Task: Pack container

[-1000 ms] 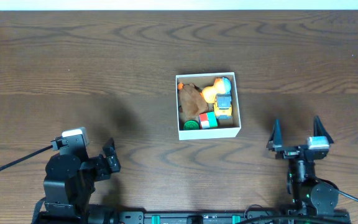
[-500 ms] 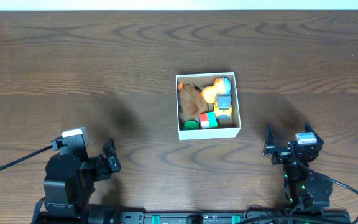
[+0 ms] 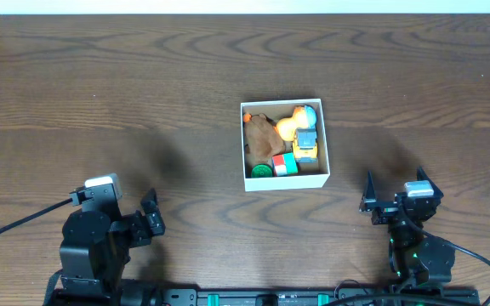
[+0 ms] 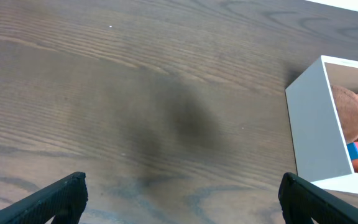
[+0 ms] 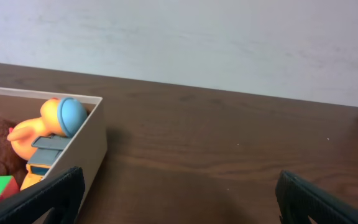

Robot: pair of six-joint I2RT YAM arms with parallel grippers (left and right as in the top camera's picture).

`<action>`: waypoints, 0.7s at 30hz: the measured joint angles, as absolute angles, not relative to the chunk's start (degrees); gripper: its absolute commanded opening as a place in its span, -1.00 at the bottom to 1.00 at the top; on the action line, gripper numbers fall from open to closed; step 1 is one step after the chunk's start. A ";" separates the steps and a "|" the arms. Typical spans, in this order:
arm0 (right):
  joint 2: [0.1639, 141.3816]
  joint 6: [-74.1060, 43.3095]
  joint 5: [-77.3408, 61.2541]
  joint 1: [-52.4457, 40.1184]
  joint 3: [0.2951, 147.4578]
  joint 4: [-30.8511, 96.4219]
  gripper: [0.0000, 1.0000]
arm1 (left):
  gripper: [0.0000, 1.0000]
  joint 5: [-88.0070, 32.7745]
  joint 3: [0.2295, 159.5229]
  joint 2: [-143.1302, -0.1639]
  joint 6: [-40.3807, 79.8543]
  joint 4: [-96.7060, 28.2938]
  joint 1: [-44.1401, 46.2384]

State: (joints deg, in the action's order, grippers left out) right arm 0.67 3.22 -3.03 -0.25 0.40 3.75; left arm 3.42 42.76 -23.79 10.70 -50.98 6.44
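Note:
The container is a small square white-walled box at the table's middle. It holds a brown plush, an orange duck with a blue cap, a yellow and blue toy vehicle, a red and white block and a green piece. My left gripper is open and empty at the front left; its wrist view shows the container's wall at the right. My right gripper is open and empty at the front right; its wrist view shows the container at the left with the duck.
The dark wooden table stretches around the container. A pale wall lies beyond the table's far edge. The arm bases sit at the front edge.
My right gripper drew back toward the front edge and lowered between one second and half a second ago, then stayed still. The left arm and the container have not moved.

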 measured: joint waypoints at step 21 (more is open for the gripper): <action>0.69 3.22 -3.03 -0.25 0.40 3.77 0.99 | 0.96 4.29 42.37 -18.55 10.02 -54.65 4.78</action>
